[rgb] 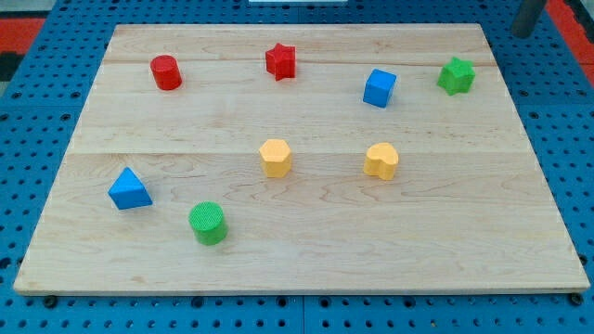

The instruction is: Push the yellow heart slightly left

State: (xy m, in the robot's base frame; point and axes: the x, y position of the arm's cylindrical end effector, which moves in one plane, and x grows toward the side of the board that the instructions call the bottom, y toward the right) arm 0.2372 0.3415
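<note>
The yellow heart [381, 160] lies right of the board's middle. My tip [525, 33] is at the view's top right corner, just off the wooden board [306, 269], far up and to the right of the heart. A yellow hexagon [276, 158] lies to the left of the heart, well apart from it.
A blue cube [379, 88] sits above the heart and a green star [456, 76] above right of it. A red star [280, 61] and a red cylinder [166, 72] are at the top left. A blue triangle [129, 189] and a green cylinder [208, 223] are at the bottom left.
</note>
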